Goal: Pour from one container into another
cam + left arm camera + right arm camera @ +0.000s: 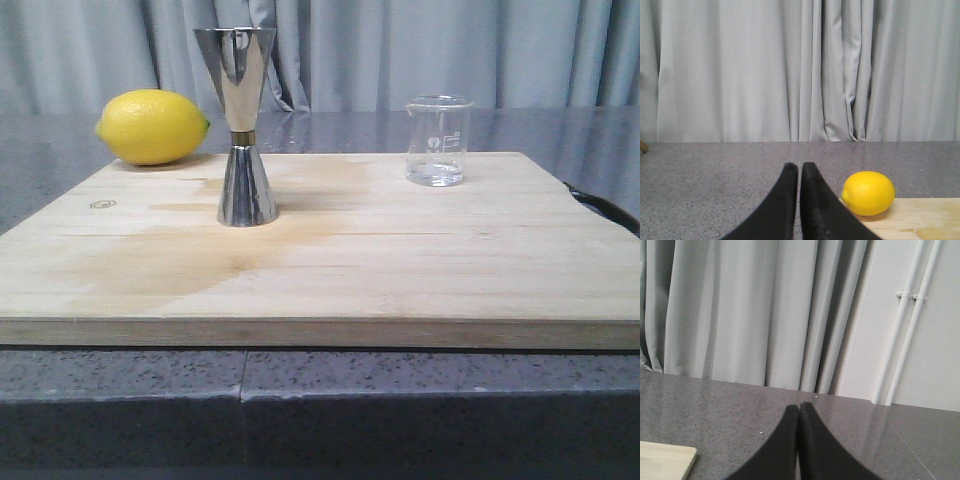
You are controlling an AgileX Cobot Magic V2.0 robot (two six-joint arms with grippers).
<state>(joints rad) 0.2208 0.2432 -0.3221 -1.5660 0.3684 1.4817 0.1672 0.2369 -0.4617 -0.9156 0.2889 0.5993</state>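
While both arms hung well above the table [60,150], left fingers [790,200] and right fingers [790,440] were clenched empty; beaker [438,140] and jigger [241,125] stood apart on the cutting board [400,260].

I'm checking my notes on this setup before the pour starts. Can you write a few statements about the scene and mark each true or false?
1. The jigger stands upright on the board. True.
2. The beaker lies tipped on its side. False: it stands upright, on the board's far right part.
3. The lemon is inside the beaker. False: it lies at the board's far left corner, apart from both vessels.
4. The left gripper is shut and holds nothing. True.
5. The right gripper grips the beaker. False: it is shut on nothing, over bare counter.
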